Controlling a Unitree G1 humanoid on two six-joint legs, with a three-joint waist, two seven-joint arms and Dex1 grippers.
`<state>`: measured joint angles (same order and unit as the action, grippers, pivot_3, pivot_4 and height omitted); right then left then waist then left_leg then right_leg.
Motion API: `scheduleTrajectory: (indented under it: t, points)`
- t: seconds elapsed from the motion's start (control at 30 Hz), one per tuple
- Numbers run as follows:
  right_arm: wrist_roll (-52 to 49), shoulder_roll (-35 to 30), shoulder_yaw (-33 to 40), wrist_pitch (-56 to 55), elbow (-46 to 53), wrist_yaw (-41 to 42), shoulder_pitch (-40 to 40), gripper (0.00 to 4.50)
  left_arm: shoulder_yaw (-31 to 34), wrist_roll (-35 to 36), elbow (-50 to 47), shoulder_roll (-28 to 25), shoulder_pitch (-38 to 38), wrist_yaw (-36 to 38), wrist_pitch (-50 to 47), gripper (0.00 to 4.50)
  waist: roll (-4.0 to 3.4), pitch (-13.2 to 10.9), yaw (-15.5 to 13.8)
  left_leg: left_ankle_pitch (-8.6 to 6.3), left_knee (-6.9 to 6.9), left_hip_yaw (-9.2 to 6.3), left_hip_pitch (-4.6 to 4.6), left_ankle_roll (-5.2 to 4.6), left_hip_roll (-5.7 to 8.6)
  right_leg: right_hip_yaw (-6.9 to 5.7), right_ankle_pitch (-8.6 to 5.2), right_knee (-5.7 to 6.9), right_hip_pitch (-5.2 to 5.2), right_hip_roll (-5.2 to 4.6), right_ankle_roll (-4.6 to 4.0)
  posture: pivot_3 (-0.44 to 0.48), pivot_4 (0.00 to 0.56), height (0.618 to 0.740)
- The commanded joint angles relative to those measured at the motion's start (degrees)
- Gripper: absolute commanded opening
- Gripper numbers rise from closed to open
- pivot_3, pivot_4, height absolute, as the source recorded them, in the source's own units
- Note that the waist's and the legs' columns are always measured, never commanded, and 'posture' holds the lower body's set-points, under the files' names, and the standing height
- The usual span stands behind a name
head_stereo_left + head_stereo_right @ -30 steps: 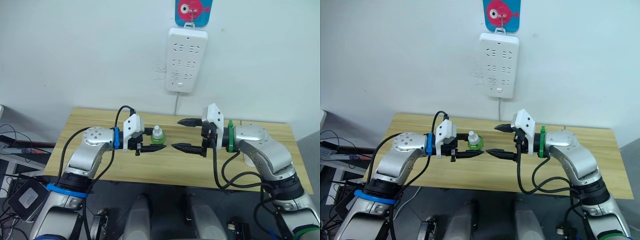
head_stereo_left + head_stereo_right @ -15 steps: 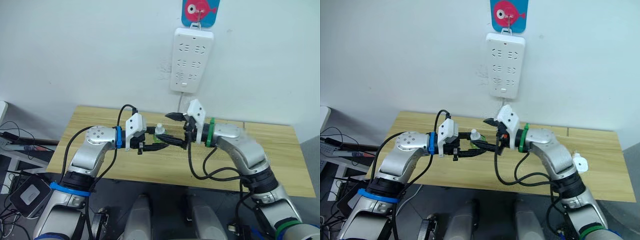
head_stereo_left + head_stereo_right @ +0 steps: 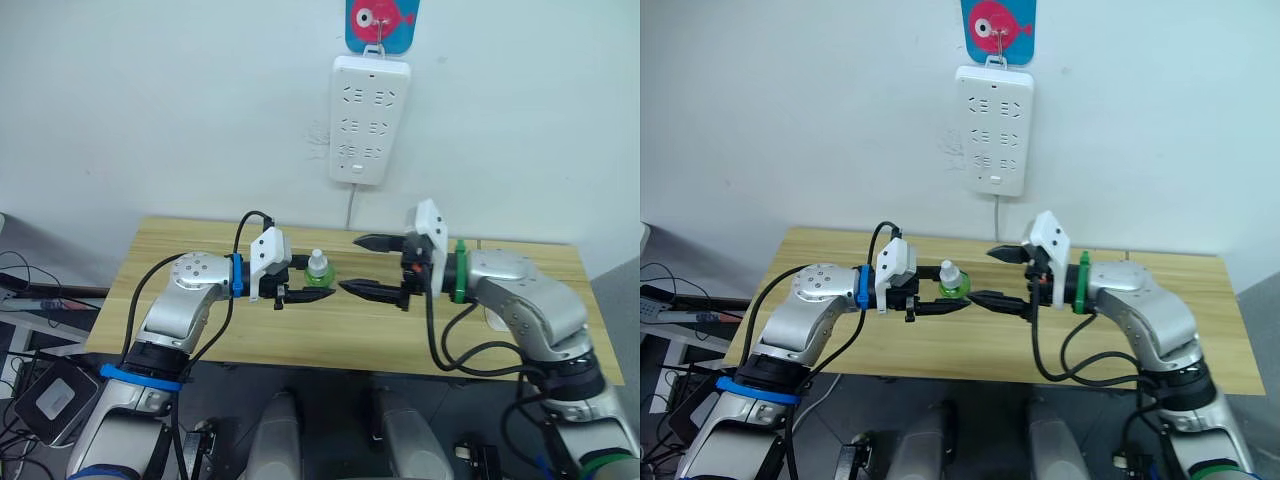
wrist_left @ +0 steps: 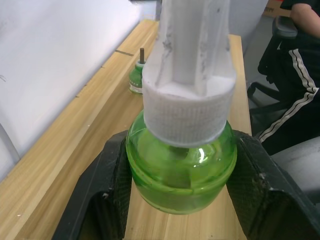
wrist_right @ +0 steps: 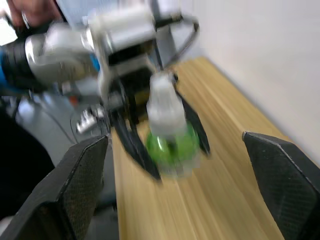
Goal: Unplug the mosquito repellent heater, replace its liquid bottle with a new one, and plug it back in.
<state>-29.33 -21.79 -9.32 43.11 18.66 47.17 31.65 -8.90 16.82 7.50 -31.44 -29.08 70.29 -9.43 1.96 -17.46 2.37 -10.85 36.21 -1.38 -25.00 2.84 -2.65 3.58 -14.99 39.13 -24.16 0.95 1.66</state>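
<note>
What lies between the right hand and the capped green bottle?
Nothing: in the left eye view only bare table shows between the open right hand and the capped green bottle, held by the left hand.

New bottle (image 4: 181, 170): translucent green, white pointed cap on, upright, clamped between my left fingers (image 4: 263, 190) over the bench's middle. Old bottle (image 4: 137, 80): green, bare dark wick, upright on the bench near its back edge.

A long white power strip (image 3: 369, 119) hangs on the wall from a blue fish hook (image 3: 383, 22). Below stands a wooden table (image 3: 250, 340).
</note>
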Motion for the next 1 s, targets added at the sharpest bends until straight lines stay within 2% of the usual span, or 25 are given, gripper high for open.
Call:
scheduleTrajectory:
  t: [0.03,0.17,0.27,0.6,0.73,0.9,1.0]
  points:
    - [0.56,3.28,-1.44,-0.74,-0.47,-3.11,2.32,4.47,-0.07,0.09,-1.12,0.28,-0.63,0.39,1.18,2.27,0.0,0.01,-0.05,0.0,0.02,0.01,-0.01,0.01,0.01,0.01,0.0,0.0,0.01,-0.01,0.0,-0.008,0.255,0.74]
    - [1.85,5.01,-3.09,-2.08,-1.95,-3.63,2.67,4.47,-0.06,0.01,-1.54,0.29,-0.49,0.53,1.01,2.27,0.0,0.01,-0.42,0.0,0.02,0.03,-0.04,0.01,0.06,0.01,0.14,-0.07,0.01,-0.08,-0.23,0.004,0.259,0.74]
    - [2.27,5.08,-3.88,-3.72,-3.46,-2.56,2.83,3.88,0.02,-0.07,-1.83,0.08,-0.19,0.47,0.95,2.27,0.0,0.01,-0.66,-0.01,0.0,0.01,-0.06,0.01,0.06,-0.03,0.14,-0.07,0.0,-0.08,-0.23,0.011,0.262,0.74]
    - [1.04,4.56,-3.72,-4.79,-3.26,-0.16,2.78,0.29,0.31,0.11,-2.79,-0.25,0.87,0.11,0.37,2.27,0.0,0.01,-0.6,0.0,0.0,0.0,-0.04,0.01,0.03,-0.02,0.14,-0.05,0.0,-0.05,-0.23,0.016,0.265,0.74]
    - [-2.93,5.15,-0.79,-1.99,-0.14,-0.87,3.65,0.28,0.32,0.03,-2.38,-0.2,0.85,0.13,0.42,2.27,0.0,0.01,-0.59,0.0,0.0,0.0,-0.04,0.01,0.03,-0.02,0.14,-0.05,0.0,-0.05,-0.23,0.011,0.267,0.74]
    - [-13.04,8.02,13.16,6.47,1.92,-13.4,12.97,0.28,0.78,-0.38,-0.93,-0.95,1.64,0.27,1.07,2.27,-0.02,-0.01,-0.42,0.0,0.01,0.02,-0.04,0.01,-0.01,0.01,0.14,0.0,-0.03,-0.05,-0.24,0.004,0.283,0.74]
    - [-12.34,5.85,17.48,7.33,2.39,-18.42,13.19,0.28,1.0,-0.41,-0.77,-1.37,2.32,0.29,1.25,2.27,-0.01,0.0,-0.75,0.0,-0.03,-0.02,-0.02,0.01,-0.01,-0.04,0.14,-0.02,0.0,-0.05,-0.24,-0.002,0.288,0.74]
